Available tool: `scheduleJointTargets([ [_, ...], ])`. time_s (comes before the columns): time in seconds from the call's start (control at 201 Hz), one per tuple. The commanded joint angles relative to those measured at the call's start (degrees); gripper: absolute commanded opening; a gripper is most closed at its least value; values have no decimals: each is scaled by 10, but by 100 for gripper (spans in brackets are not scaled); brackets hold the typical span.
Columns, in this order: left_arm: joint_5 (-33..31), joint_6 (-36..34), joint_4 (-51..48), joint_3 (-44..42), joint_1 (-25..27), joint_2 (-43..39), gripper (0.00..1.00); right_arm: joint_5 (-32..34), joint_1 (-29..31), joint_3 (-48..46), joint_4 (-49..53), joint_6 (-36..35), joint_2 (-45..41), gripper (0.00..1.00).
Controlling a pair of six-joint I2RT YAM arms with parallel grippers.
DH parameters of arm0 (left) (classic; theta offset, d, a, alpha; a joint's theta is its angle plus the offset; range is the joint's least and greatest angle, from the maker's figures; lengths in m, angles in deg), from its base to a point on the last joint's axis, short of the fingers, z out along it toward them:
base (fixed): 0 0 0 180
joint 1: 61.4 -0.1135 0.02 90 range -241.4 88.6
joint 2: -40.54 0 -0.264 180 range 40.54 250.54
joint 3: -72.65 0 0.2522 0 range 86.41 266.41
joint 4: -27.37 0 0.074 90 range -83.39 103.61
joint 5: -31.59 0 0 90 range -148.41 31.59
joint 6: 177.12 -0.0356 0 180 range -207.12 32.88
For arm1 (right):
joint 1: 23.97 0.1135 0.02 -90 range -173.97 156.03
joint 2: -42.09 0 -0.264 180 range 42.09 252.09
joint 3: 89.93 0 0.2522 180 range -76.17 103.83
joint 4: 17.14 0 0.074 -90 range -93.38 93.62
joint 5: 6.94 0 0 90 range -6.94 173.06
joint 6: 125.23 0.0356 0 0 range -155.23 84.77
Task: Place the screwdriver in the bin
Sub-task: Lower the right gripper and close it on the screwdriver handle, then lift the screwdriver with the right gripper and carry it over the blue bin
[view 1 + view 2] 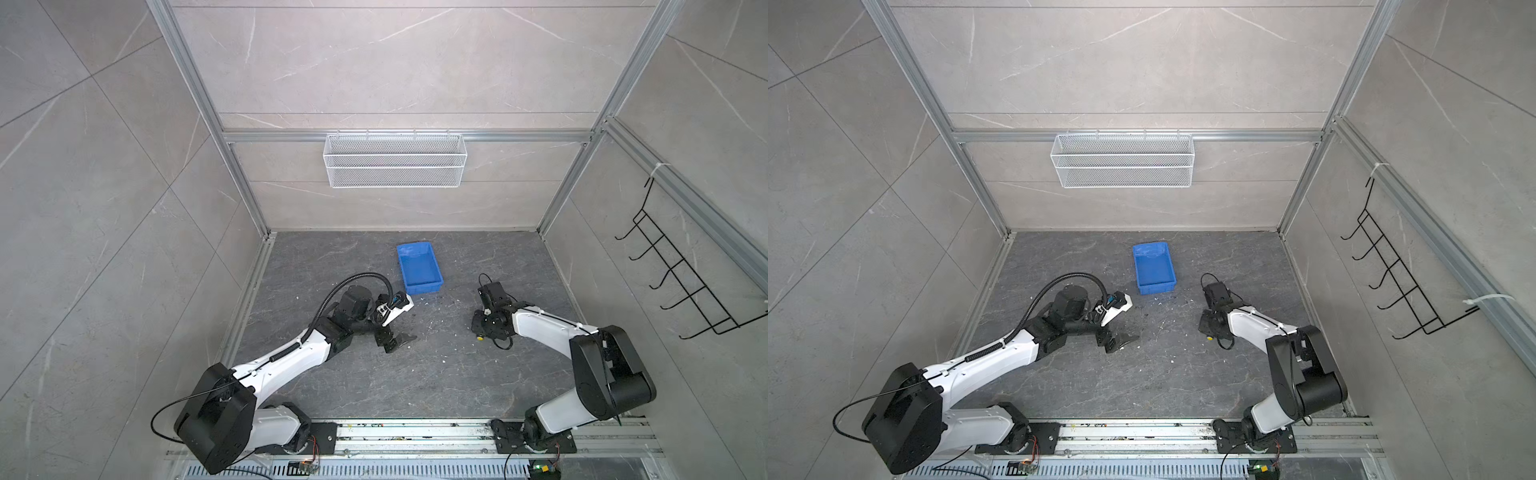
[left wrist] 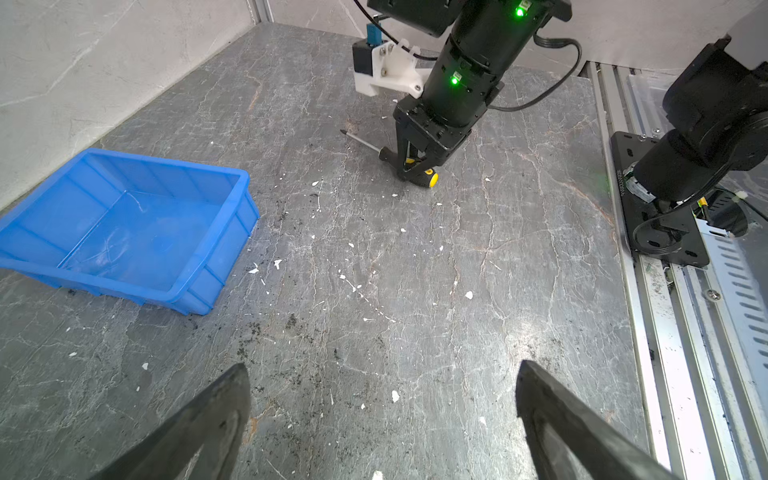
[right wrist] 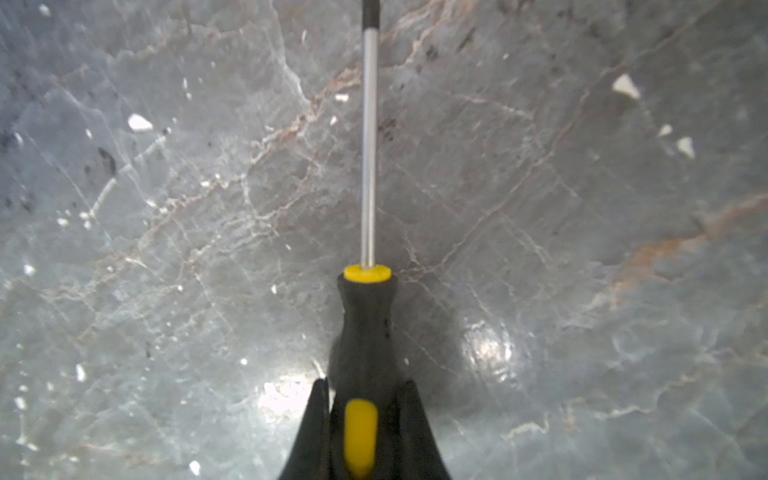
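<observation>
Right gripper (image 3: 365,384): clamped on screwdriver (image 3: 365,324) handle
Left gripper (image 2: 382,368): spread, empty
Risk: rear grip, so the shaft may droop and snag bin (image 2: 245,183) rim

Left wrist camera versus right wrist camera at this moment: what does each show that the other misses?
Only the left wrist view shows the blue bin, empty, the left gripper open, and the tip and yellow end of the screwdriver. Only the right wrist view shows, close up, the yellow ring where shaft meets handle. Both show the right gripper shut on the handle, and the speckled grey floor.
</observation>
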Motion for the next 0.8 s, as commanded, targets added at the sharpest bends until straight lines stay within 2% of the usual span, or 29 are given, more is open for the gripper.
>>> scheduleJointTargets([
  [0.0,12,-15,4,9,1,-18,100,-3,5,-2,25,0,10,0],
  [0.568,-13,-13,20,-18,-4,-55,100,-2,31,55,38,-18,-50,0],
  [0.792,13,21,28,-23,-41,-64,100,-1,59,102,41,-21,-41,0],
])
